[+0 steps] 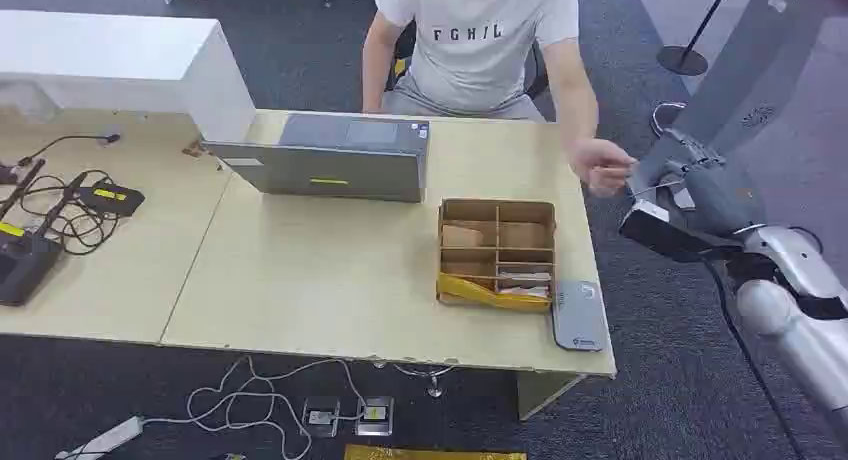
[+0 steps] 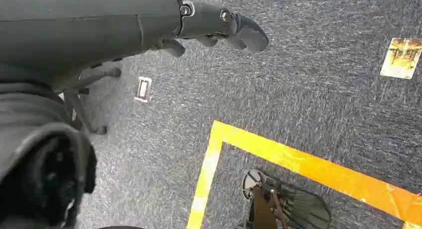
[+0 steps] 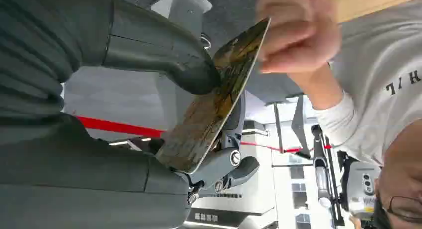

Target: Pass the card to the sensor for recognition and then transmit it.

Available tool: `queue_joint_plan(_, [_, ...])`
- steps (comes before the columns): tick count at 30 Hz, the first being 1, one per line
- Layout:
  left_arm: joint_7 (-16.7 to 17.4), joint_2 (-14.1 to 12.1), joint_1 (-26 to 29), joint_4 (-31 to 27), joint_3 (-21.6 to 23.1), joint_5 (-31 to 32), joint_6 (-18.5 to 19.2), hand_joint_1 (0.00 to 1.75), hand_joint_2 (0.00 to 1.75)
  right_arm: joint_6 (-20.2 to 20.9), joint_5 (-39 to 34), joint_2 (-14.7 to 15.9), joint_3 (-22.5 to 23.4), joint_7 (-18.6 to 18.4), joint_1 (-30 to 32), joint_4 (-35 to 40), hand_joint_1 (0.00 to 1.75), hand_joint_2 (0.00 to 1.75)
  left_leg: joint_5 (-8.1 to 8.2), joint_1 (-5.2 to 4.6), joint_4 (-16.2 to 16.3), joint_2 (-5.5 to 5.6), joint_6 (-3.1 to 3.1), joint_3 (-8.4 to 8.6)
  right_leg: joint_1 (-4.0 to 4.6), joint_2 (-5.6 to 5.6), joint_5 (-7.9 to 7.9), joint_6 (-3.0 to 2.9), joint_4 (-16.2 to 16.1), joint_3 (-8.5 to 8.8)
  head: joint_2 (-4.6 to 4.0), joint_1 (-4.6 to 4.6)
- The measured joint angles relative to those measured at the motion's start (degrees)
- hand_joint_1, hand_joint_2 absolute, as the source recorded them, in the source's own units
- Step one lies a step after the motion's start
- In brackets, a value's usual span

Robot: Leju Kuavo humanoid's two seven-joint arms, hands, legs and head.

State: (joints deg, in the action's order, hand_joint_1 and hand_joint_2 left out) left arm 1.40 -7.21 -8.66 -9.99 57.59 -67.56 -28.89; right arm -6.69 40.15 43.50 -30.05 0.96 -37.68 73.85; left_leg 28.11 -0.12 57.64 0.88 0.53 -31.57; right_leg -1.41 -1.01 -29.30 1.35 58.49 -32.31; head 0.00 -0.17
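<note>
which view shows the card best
The right wrist view: the card is large there, pinched by the right robot hand, with a person's hand at its far end. The head view shows only a thin sliver. The left wrist view shows floor.

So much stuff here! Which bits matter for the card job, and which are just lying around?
Part of the job:
card, pinched in the robot's right hand
person's hand at the card
grey sensor
cardboard box

Lying about:
laptop
cables
floor sockets

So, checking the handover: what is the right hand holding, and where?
The right hand pinches the card across its faces near mid-length, while a person's hand is beside the far end.
</note>
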Motion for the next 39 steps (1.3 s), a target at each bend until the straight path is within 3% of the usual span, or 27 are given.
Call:
queue_joint_plan(5, [0.00,0.00,0.00,0.00,0.02,0.09,0.00,0.00,0.00,0.04,-0.20,0.00,0.00,-0.20,1.19,0.07,1.75,1.75,0.00,0.01,0.00,0.00,0.00,0.03,0.01,-0.01,0.00,0.00,0.00,0.02,0.00,0.00])
queue_joint_plan(17, [0.00,0.07,0.00,0.00,0.02,-0.18,-1.23,0.00,0.00,-0.57,-2.71,0.02,0.07,-2.47,11.23,3.76,1.75,1.75,0.01,0.01,-0.01,0.00,0.00,0.02,0.01,0.01,0.00,0.00,0.00,0.01,0.00,0.00])
queue_joint_plan(39, [0.39,0.55,-0.01,0.00,1.11,-0.44,-2.32,0.00,0.00,-0.04,-5.38,-3.02,-2.31,-1.70,14.06,4.68,1.75,1.75,0.01,0.01,-0.01,-0.01,0.00,0.02,0.01,0.01,0.00,0.00,0.00,0.02,0.00,0.00])
